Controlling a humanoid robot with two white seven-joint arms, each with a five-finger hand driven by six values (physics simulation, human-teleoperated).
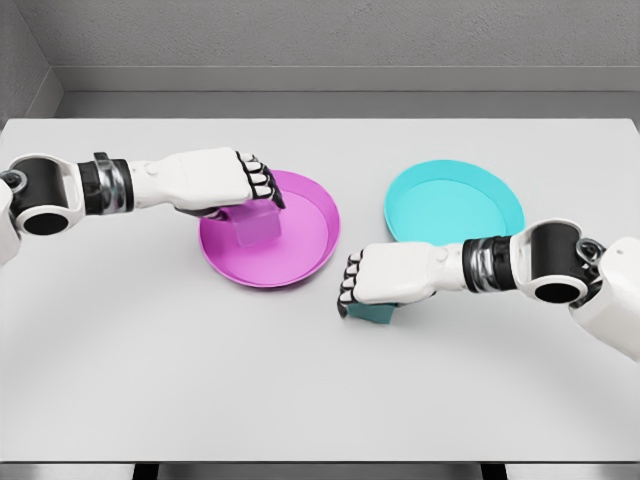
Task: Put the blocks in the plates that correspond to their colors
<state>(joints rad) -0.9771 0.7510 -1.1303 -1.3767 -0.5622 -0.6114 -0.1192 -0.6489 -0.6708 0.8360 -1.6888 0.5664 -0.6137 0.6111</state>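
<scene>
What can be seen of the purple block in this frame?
The purple block is a small, matte, pale-purple cube, partly hidden under the left hand, whose fingers curl over its top. It sits upright over the left part of the magenta plate; whether it rests on the plate or is held just above cannot be told.

— What fills the frame?
— A broad, matte white rectangular table (300, 400), evenly lit, with only soft shadows on its surface.

— And behind it?
— A pale grey textured back wall (330, 30) meets a darker grey floor strip (330, 103) beyond the table's far edge. A second grey side wall (18, 70) closes the corner at left. Dark table legs (146, 471) show at the bottom edge.
</scene>
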